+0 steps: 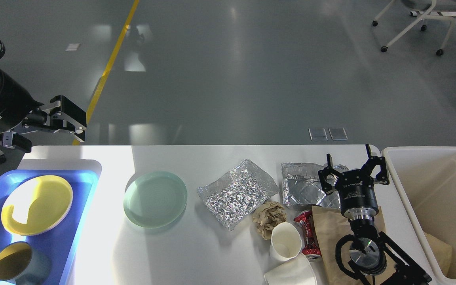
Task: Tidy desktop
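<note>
The white desktop [212,253] carries a green plate [154,199], a crumpled foil sheet [236,192], a foil tray [303,190], a brown paper ball [268,217], two white paper cups [285,241], a crushed red can [306,231] and a brown paper bag [329,233]. My left gripper [52,136] is open and empty, raised high above the table's far left corner. My right gripper [352,164] is open and empty, over the right edge of the foil tray.
A blue tray [73,237] at the left holds a yellow plate [36,206] and a teal mug [18,263]. A beige bin [410,206] stands off the table's right end with brown paper inside. An office chair [414,19] stands far back right.
</note>
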Action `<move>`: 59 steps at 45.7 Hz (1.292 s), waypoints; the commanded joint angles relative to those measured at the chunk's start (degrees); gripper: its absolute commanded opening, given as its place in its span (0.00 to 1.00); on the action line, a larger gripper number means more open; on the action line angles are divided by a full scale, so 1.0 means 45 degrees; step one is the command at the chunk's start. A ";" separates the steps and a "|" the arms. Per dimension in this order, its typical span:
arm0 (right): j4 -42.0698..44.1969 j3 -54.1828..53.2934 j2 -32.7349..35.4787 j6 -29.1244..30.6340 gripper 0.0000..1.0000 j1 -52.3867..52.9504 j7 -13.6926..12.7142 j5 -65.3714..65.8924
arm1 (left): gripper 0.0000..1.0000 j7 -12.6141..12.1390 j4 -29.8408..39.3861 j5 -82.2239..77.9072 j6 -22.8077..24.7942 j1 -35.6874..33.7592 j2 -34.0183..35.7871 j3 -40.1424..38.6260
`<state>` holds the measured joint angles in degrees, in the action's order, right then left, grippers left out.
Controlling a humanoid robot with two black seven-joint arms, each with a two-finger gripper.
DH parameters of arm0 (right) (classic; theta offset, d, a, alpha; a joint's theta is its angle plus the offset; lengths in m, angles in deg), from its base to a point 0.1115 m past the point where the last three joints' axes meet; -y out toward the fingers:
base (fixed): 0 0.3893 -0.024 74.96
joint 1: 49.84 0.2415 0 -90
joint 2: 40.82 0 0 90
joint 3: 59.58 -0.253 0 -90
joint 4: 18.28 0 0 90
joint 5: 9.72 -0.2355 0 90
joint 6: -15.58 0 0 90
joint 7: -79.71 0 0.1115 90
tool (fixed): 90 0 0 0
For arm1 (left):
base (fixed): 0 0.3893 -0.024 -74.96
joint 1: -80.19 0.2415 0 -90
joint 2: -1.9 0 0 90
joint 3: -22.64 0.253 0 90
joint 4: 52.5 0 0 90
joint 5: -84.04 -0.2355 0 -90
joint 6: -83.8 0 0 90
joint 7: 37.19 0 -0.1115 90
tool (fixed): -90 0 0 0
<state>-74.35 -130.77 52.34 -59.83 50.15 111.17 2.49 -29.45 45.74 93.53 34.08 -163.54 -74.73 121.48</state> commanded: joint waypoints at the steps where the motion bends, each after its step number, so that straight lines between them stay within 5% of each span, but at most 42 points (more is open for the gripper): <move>1: 0.0000 -0.0019 0.0000 0.0000 1.00 0.0005 0.0000 0.0001 | 0.96 -0.0002 0.0336 0.0838 0.0833 -0.1012 -0.0628 -0.0284; 20: 0.0000 0.0000 0.0000 0.0000 1.00 -0.0015 0.0000 0.0001 | 0.96 0.0095 0.0162 0.1621 0.0912 -0.0390 -0.1058 -0.0811; 26: 0.0000 0.0000 0.0000 0.0000 1.00 -0.0015 0.0000 0.0001 | 0.96 0.0037 -0.0659 0.1464 0.0912 0.0683 -0.1078 -0.1104; 42: -0.0019 0.0000 0.0000 0.0000 1.00 -0.0015 0.0000 0.0001 | 0.96 0.0134 -0.2143 0.1795 -0.1196 0.5214 -0.1019 -0.2100; 53: 0.0000 0.0000 0.0000 0.0000 1.00 -0.0014 0.0000 0.0001 | 0.94 0.0037 -0.2592 0.3885 -0.6115 0.9549 -0.1625 -0.2218; 59: 0.0000 0.0000 0.0000 0.0000 1.00 -0.0015 0.0000 0.0000 | 0.94 0.0037 -0.3353 0.4296 -0.7349 1.1347 -0.1410 -0.2842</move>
<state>-74.36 -130.78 52.34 -59.83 50.10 111.17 2.48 -29.28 33.42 111.55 5.61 -118.98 -81.80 110.85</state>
